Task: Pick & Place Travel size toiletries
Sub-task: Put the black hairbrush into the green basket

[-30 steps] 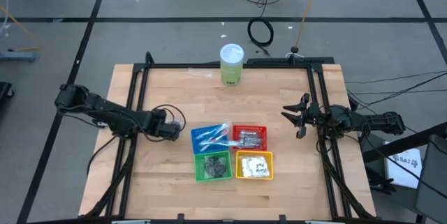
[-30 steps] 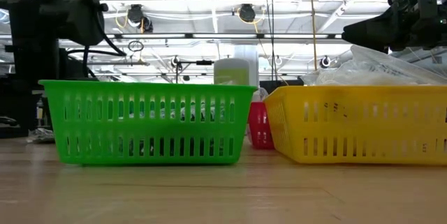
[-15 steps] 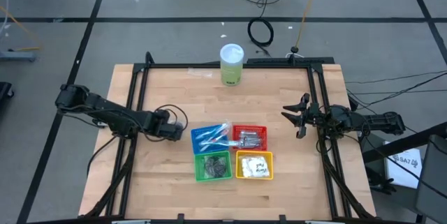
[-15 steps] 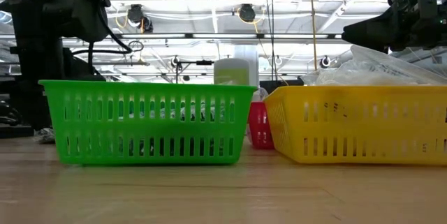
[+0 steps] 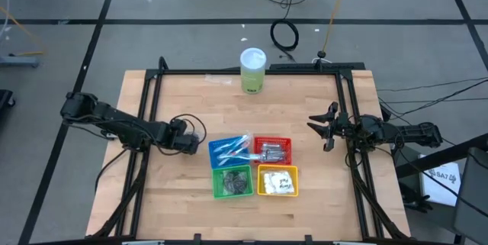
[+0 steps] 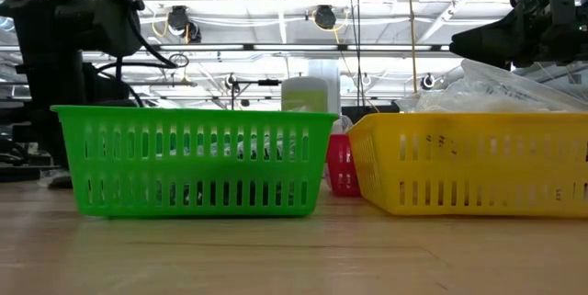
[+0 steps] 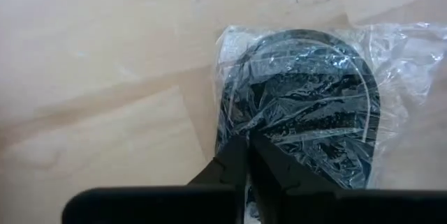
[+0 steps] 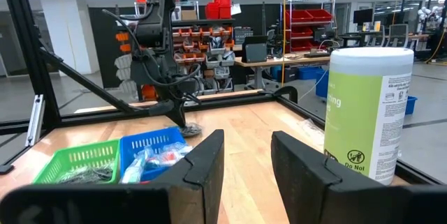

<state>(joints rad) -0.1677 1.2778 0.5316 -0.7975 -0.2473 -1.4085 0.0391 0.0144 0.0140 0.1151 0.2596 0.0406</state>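
Target item: dark grey puff (image 7: 300, 105), sealed in a clear crinkled wrapper, lying flat on the counter (image 5: 183, 199) just beside the blue basket (image 5: 229, 150), on the left arm's side.
Left gripper: I read the left gripper (image 7: 246, 155) as pressed together on the near edge of the puff's wrapper; the fingertips meet over the film in the left wrist view. I cannot tell whether they hold film only or the puff as well.
Right gripper: the right gripper (image 8: 244, 161) waits near the counter's right edge, well apart from the baskets, fingers spread, nothing between them.
Handling, weight: I judge the puff very light; lifting load is negligible.
Handling, stiffness: soft and compressible; it should yield under the fingers rather than crack.
Handling, surface: the film looks slick and loose, so I expect it to slide over the puff if pinched at a slack corner.
Hold point: I would pinch through the film onto the rim of the puff itself, not on the loose margin.
Green basket: the green basket (image 5: 232, 182) holds dark puffs; judged the matching destination.
Blue basket: holds clear-wrapped pale sticks (image 5: 231, 149).
Red basket: the red basket (image 5: 273, 150) holds silver foil tubes (image 5: 271, 153).
Yellow basket: the yellow basket (image 5: 277, 181) holds white sachets (image 5: 279, 182).
Basket layout: four baskets touching in a square block at the counter's middle.
Other: tall green cylinder (image 5: 253, 71) with white lid stands at the far edge; not a target.
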